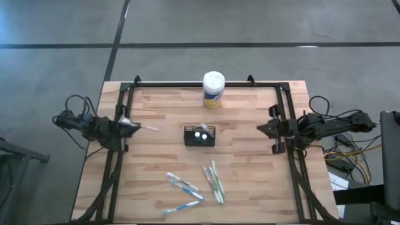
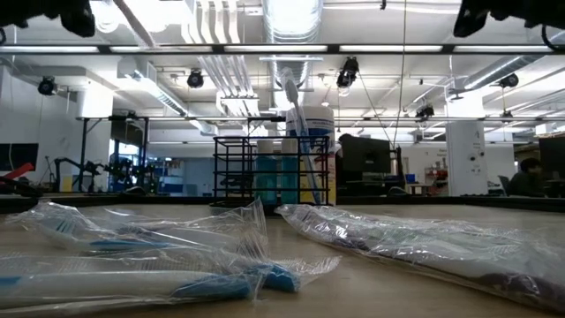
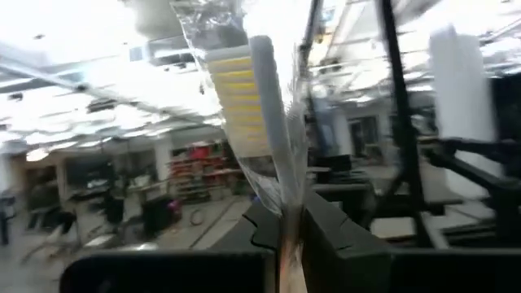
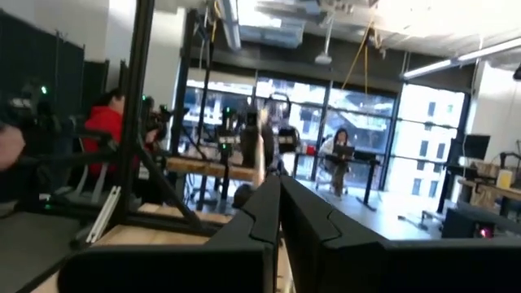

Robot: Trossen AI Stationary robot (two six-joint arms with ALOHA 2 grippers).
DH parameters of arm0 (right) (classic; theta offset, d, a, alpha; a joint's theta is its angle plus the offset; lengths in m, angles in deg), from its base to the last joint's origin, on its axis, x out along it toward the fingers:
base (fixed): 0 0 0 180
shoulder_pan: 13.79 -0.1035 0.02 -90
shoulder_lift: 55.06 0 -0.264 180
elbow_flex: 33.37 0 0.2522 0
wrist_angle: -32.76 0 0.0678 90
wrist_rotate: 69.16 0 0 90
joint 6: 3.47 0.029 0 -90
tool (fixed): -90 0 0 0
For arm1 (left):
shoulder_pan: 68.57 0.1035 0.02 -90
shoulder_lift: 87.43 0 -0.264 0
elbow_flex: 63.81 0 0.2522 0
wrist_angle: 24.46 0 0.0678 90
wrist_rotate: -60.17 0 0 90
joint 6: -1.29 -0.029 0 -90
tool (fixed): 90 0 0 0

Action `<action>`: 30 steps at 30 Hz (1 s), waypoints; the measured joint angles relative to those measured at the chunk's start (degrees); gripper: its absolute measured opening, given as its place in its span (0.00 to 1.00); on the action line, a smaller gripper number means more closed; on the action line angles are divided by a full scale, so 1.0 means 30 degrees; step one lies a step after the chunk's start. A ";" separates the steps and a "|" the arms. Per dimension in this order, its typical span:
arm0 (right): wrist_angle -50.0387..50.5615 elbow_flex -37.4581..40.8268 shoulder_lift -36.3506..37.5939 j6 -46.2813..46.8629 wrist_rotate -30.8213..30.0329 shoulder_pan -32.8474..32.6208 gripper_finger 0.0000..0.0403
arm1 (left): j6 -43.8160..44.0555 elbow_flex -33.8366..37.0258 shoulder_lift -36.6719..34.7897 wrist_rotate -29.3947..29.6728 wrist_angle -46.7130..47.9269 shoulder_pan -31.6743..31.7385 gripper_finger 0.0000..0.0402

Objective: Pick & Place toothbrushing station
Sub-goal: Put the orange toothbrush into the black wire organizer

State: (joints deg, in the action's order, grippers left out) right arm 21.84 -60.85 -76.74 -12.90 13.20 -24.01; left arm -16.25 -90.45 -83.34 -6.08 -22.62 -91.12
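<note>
The black slotted holder [image 1: 199, 135] stands on its base at the table's middle, with white-topped items in it. In the low view [image 2: 265, 172] a toothbrush [image 2: 291, 93] stands upright in it. My left gripper [image 1: 136, 127] is at the table's left edge, above the wood, shut on a wrapped toothbrush [image 1: 150, 128] with yellow bristles [image 3: 236, 98]. My right gripper [image 1: 261, 129] is at the right edge, level with the holder. It is shut and empty, as the right wrist view [image 4: 279, 191] shows. My left gripper pinches the wrapped toothbrush between its two fingers, on the handle [image 3: 286, 207] below the bristle head, through the clear wrapper. The fingers come level from the table's left. The brush sticks out past the fingertips toward the holder, handle end farthest out, lifted clear of the table.
A white-lidded, yellow-labelled canister [image 1: 214, 89] stands at the far edge behind the holder. Several wrapped toothbrushes lie on the near half: one pair [image 1: 184, 184], one pair [image 1: 214, 181] and one [image 1: 184, 205]. They fill the foreground of the low view [image 2: 159, 256]. Black frame rails [image 1: 284, 119] run along the table's sides.
</note>
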 joint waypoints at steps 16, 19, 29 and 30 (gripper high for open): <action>-0.1223 0.3358 0.1848 0.0076 0.0210 0.0043 0.02 | 0.0293 0.4070 -0.1367 0.2445 -0.2634 0.0242 0.05; -0.1613 0.4043 0.1852 0.0139 0.0203 0.0043 0.02 | 0.0373 0.4115 -0.1367 0.1858 -0.2525 0.0240 0.05; -0.2062 0.4408 0.1822 0.0355 0.0184 0.0043 0.02 | 0.0435 0.3413 -0.1035 0.1887 -0.3453 0.0946 0.05; -0.2056 0.4408 0.1817 0.0332 0.0181 0.0043 0.02 | 0.0475 0.3197 -0.0864 0.1881 -0.3580 0.1073 0.05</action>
State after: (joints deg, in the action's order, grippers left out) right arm 15.67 -47.62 -71.29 -11.90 13.74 -23.88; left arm -14.82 -80.86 -85.94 -0.44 -33.36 -87.90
